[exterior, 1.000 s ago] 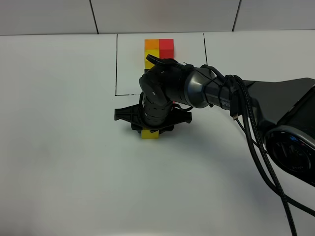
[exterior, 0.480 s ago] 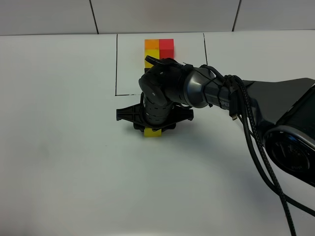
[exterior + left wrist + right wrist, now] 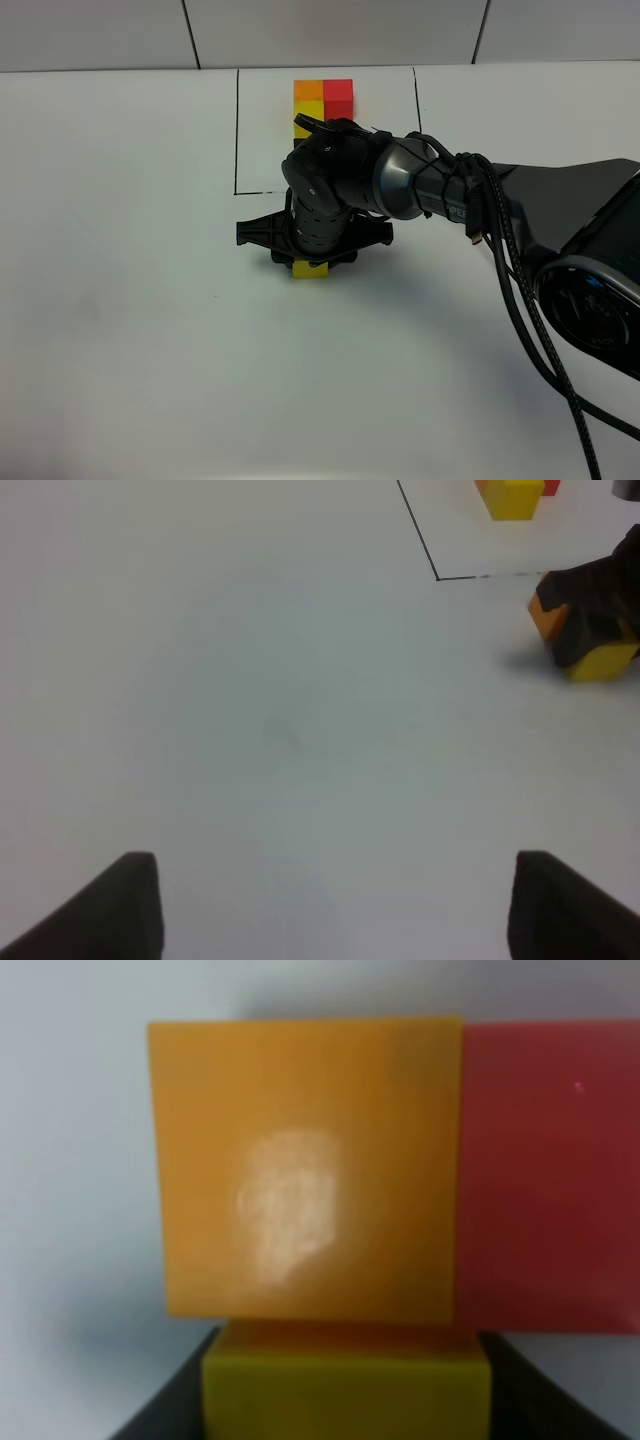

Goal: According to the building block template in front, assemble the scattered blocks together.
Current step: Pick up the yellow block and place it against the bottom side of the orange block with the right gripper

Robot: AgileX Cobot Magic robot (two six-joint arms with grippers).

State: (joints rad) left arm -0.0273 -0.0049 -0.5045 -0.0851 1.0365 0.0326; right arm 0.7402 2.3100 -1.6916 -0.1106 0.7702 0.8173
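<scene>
Gripping the matte yellow cube [image 3: 345, 1390], the right gripper [image 3: 310, 262] presses it against the scuffed orange cube [image 3: 305, 1168].

bright, even light | soft shadow under arm [image 3: 420, 185] | right wrist view blurred

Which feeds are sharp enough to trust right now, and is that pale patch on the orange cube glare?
Exterior high: sharp, even light, soft shadow under the right gripper. Left wrist: slightly soft; yellow cube recognisable at the frame edge. Right wrist: blurred, too close; the pale patch on the orange cube could be glare or a scuff, I cannot tell.
</scene>
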